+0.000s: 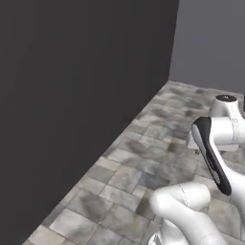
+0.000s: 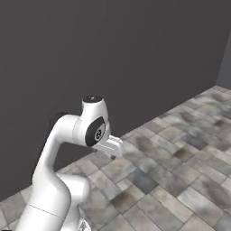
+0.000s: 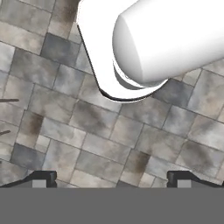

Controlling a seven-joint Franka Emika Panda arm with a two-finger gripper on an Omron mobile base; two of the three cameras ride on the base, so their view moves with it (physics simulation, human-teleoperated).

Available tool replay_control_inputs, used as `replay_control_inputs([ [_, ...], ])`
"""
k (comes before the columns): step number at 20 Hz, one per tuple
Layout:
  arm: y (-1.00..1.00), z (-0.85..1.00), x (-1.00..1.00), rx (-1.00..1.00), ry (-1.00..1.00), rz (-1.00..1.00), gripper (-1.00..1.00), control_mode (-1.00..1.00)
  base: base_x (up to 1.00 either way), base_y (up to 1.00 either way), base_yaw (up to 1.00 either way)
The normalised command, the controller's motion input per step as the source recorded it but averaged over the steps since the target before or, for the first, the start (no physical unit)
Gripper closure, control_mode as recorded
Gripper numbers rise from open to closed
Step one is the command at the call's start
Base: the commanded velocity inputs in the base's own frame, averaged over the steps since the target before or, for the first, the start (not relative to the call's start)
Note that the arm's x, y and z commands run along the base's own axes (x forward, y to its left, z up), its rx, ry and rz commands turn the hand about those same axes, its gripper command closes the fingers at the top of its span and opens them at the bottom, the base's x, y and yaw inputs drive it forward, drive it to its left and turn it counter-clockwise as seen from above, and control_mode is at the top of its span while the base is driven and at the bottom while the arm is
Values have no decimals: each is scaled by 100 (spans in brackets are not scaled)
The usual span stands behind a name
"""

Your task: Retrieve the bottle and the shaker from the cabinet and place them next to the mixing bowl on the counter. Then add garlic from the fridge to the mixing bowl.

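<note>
Nothing in hand, we face a dark wall (image 2: 113, 58).
Our pincer (image 3: 112, 178) gapes wide over floor tiles (image 3: 87, 127); driving on risks scraping that wall.

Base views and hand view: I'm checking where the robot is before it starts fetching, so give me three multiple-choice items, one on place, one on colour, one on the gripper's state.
1. What does the hand view look down on?
A. stone-tiled floor
B. a counter with a bowl
C. an open fridge shelf

2. What colour is the wall beside the arm in the base views?
A. white
B. dark grey
C. yellow

3. How does the gripper stand?
A. shut on a bottle
B. shut on nothing
C. open, holding nothing

Answers:
1. A: the floor of grey and brown tiles lies under the gripper.
2. B: the wall is a plain dark grey surface that meets the tiles.
3. C: the fingertips stand far apart at the bottom of the hand view with just floor between them.
</note>
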Motion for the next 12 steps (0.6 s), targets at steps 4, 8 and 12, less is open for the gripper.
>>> replay_control_inputs([
  [4, 0, 0, 0, 0, 0, 0, -100, 100, 62, 4, -71],
  [8, 0, 0, 0, 0, 0, 0, -100, 100, 88, 0, -67],
  [12, 0, 0, 0, 0, 0, 0, -100, 100, 89, 0, -65],
])
